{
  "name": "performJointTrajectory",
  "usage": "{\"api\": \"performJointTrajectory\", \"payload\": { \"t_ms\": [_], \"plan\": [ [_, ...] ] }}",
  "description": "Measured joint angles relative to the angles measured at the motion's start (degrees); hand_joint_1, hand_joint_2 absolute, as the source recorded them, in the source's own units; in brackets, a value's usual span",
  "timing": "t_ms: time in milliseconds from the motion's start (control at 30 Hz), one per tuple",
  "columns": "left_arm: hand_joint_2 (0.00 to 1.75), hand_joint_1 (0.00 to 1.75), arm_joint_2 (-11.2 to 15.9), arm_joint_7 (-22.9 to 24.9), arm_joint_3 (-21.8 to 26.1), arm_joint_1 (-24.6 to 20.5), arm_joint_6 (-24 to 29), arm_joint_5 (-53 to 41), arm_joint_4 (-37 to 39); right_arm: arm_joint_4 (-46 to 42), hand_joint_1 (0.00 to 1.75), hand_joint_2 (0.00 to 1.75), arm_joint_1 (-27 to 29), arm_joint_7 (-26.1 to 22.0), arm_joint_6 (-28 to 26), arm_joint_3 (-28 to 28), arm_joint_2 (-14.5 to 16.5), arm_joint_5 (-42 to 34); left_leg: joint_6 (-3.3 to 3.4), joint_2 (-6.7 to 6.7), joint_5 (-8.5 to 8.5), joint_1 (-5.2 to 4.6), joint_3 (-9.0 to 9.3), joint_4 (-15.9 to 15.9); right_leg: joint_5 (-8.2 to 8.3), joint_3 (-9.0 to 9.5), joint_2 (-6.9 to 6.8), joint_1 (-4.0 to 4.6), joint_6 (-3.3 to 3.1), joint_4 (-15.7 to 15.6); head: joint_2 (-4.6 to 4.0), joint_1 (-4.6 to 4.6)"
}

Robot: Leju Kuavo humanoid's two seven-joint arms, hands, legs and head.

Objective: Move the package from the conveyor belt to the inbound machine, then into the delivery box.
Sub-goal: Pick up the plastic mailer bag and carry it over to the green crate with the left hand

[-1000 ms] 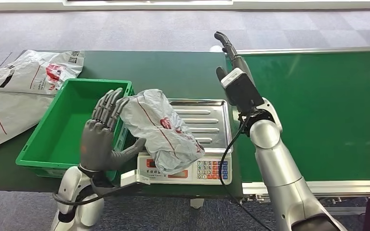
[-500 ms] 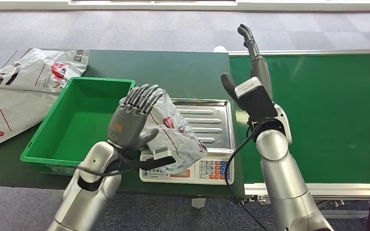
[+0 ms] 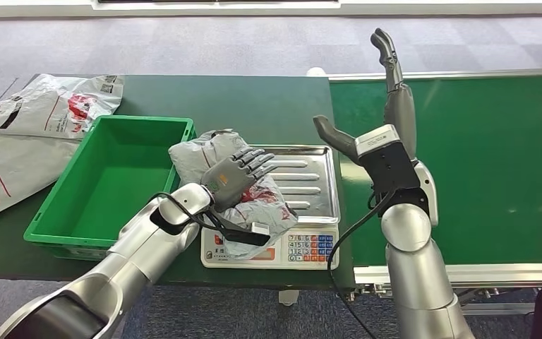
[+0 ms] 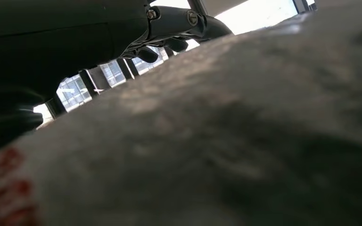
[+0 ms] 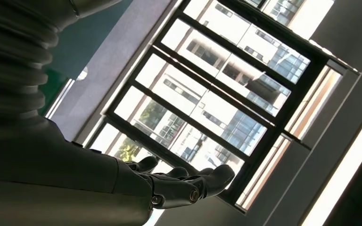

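The package (image 3: pixel 203 151), a crumpled grey plastic bag with red print, lies on the steel tray (image 3: pixel 314 185) of the inbound weighing scale, hanging over the tray's left and front edges. My left hand (image 3: pixel 237 174) lies palm down on top of it, fingers stretched out and apart, not wrapped around it. The left wrist view shows the bag's grey surface (image 4: pixel 226 141) very close beneath the straight fingers (image 4: pixel 169 19). My right hand (image 3: pixel 396 106) stands raised and open over the left end of the green conveyor belt (image 3: pixel 480 162), holding nothing; its fingers (image 5: pixel 179 188) are extended in the right wrist view.
The green delivery box (image 3: pixel 77 212) sits just left of the scale, with nothing inside. Several flat grey bags (image 3: pixel 28 134) lie at the table's far left. The scale's keypad (image 3: pixel 303 247) faces the front edge. A cable hangs from each wrist.
My left hand swung from upright beside the box to lying flat on the package, which sank and flattened. My right hand stayed at about the same height and drifted slightly right.
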Motion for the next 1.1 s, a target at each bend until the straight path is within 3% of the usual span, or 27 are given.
{"api": "performJointTrajectory", "payload": {
  "t_ms": [100,233,667,1100],
  "plan": [
    [1.75,0.0,-0.3,-0.8,-1.3,-1.6,-0.6,0.5,2.1,0.0,0.0,1.75,0.1,-0.1,-0.1,-0.2,0.0,0.0,0.0,0.0,0.0,0.0,0.06,0.0,0.0,0.07,-0.01,0.01,0.0,0.0,0.0,-0.01],
    [1.75,1.75,-0.5,-1.1,-2.2,-2.4,-1.0,0.8,3.6,0.0,0.0,1.75,0.4,-0.1,-0.1,-0.6,0.0,0.0,-0.01,0.0,0.02,0.0,0.19,0.0,0.02,0.19,-0.01,0.01,-0.02,0.0,0.0,-0.01],
    [1.75,1.75,-0.5,-1.7,-5.5,-3.5,-1.7,1.3,6.2,-0.1,0.0,1.75,1.4,-0.3,-1.2,-1.5,0.0,-0.1,0.09,-0.14,0.08,-0.01,0.24,0.0,0.0,0.37,-0.17,-0.01,0.05,0.0,0.0,0.01],
    [1.75,1.75,1.5,4.7,-10.2,-4.1,7.6,-1.4,7.0,-0.4,0.0,1.75,1.9,-0.7,-1.6,-2.1,0.0,-0.6,0.02,-0.07,0.09,0.0,0.17,0.0,-0.01,0.18,-0.07,0.08,0.02,0.0,0.0,-0.01]
  ]
}}
